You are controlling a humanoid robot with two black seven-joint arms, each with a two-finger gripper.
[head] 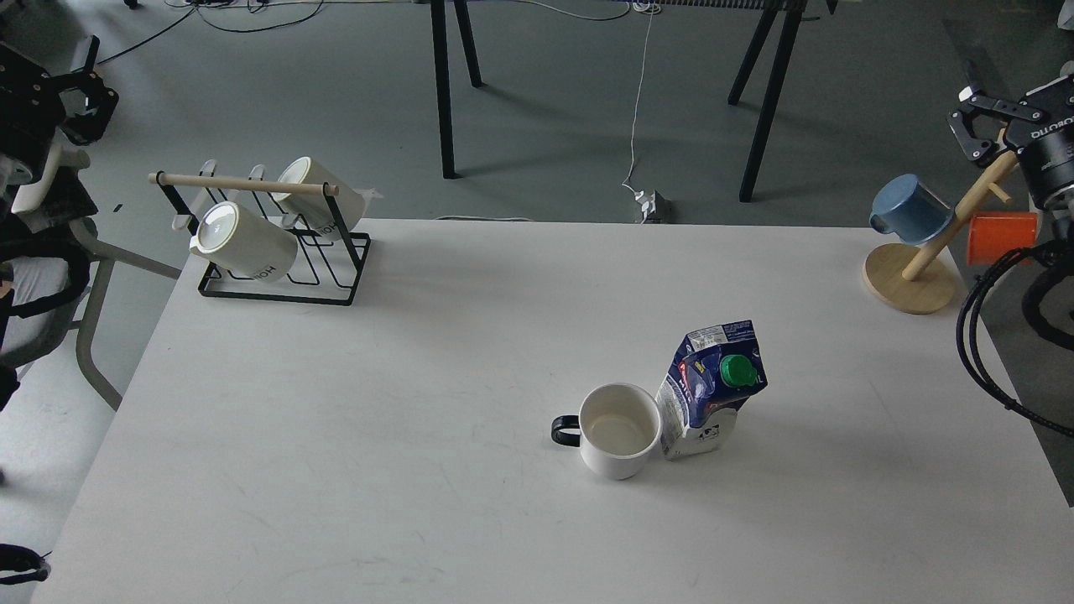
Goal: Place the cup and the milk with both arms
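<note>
**Two task items parked mid-table, both arms way off to the sides**

One cup [619,430] and one milk carton [711,388], sitting right up against each other a bit right of the table's centre, towards the near edge. The cup is short, wide and glossy white, upright, with a pale beige inside and a small black loop handle sticking out to the left. The milk is just to its right, looks like it's touching the cup's rim: a gable-top carton in dark blue and white, a bit crumpled, with a round green screw cap facing up at the camera.

The table [336,436] is a plain matte white slab.

Back left corner has one black wire rack [331,273] with a pale wooden bar across the top, holding two taller cream mugs [247,243] tipped on their sides. Far right edge has one wooden mug tree [919,273], round base and slanted peg pole, with one blue mug [910,210] hanging on it and one orange mug [1003,236] behind.

Now the arms. The right gripper [977,117] is up at the right edge, above the mug tree, well apart from the carton and the cup; its two black fingers look spread and nothing is between them. The left gripper [88,101] is at the top left edge, beyond the rack, also well apart from the cup. It's dark and mostly cut off there, so honestly I can't say whether its fingers are spread or closed.
</note>
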